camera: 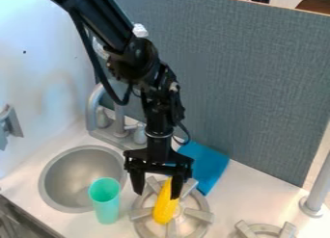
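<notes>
My gripper (157, 191) hangs over the left stove burner (204, 216), pointing down with its two fingers spread apart. A yellow corn-like toy (165, 208) lies on the burner grate, its upper end between the fingers and close beside the right one. Whether that finger touches it, I cannot tell. To the left of the burner stands a turquoise cup (105, 203). Behind the gripper on the right, a flat blue object (209, 164) rests on the counter, partly hidden by the right side of the gripper and the grate.
A round metal sink (67, 177) is at the left, with a grey faucet (95, 99) behind it. A second burner (264, 228) shows at the bottom right edge, and a grey post (317, 196) stands at the far right. A grey panel (251, 78) rises behind the counter.
</notes>
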`<state>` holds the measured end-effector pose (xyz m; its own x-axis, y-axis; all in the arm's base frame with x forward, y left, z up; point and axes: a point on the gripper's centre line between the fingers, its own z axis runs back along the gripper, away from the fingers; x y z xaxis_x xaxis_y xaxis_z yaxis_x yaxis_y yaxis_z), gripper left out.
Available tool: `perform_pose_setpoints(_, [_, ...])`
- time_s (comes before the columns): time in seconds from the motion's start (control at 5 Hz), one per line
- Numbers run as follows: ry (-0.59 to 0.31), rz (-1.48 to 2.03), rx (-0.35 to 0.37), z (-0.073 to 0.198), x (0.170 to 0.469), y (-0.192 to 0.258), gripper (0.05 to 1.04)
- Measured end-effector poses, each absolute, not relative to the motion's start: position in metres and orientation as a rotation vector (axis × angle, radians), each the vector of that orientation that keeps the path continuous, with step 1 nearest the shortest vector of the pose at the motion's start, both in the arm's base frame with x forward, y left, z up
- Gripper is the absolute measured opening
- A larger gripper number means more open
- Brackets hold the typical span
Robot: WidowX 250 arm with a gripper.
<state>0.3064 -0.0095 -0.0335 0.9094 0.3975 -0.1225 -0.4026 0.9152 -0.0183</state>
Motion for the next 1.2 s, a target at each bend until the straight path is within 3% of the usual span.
perform_pose_setpoints(0.2, [0.146,0.410,-0.038,-0.043,0.302,-0.009,1.001])
perform_pose_setpoints(0.6, [0.094,0.366,-0.059,-0.043,0.312,-0.011,1.001])
perform_pose_setpoints(1.0, [0.098,0.345,-0.016,-0.040,0.326,-0.012,1.001])
perform_pose_setpoints(1.2, [0.135,0.341,0.015,-0.057,0.329,-0.016,1.001])
